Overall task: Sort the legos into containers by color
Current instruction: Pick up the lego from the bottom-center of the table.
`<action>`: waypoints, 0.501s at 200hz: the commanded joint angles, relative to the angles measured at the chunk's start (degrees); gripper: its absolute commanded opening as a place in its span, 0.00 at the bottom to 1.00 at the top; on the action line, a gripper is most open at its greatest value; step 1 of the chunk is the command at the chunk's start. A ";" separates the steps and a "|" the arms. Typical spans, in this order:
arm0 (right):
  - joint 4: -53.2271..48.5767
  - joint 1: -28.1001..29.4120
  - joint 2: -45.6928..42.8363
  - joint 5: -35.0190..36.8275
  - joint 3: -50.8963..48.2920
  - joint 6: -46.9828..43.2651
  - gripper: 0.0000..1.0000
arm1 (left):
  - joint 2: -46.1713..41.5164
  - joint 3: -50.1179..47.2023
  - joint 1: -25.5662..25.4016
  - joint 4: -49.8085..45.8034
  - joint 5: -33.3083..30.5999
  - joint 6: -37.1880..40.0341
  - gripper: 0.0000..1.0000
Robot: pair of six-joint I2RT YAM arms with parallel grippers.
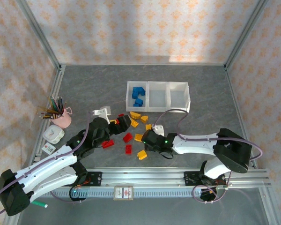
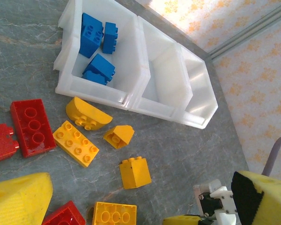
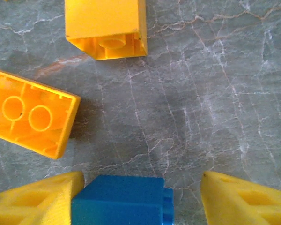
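Right hand (image 3: 143, 183) partly open: blue brick (image 3: 119, 201) touches one pad (image 3: 37, 201), with a gap to the other. Left hand (image 2: 140, 197) is wide, above loose red and yellow legos (image 1: 127, 138). Containers (image 1: 159, 108) sit far centre on the worktop (image 1: 206, 79); the left bin holds blue legos (image 1: 138, 96).
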 commanded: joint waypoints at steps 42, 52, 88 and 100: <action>0.97 0.24 0.79 1.25 -0.04 0.09 0.49 | -0.42 -0.56 -0.41 -1.01 -1.86 0.61 0.99; 0.56 0.26 0.18 1.57 0.15 0.08 0.47 | -0.47 -0.56 -0.40 -0.80 -1.78 0.68 0.99; -2.25 0.22 -2.66 4.06 2.69 -1.08 0.40 | -0.51 -0.47 -0.41 0.43 -1.09 1.44 0.99; -3.51 0.28 -3.76 5.63 4.13 -1.95 0.40 | -0.68 -0.26 -0.40 0.46 -1.35 2.08 0.99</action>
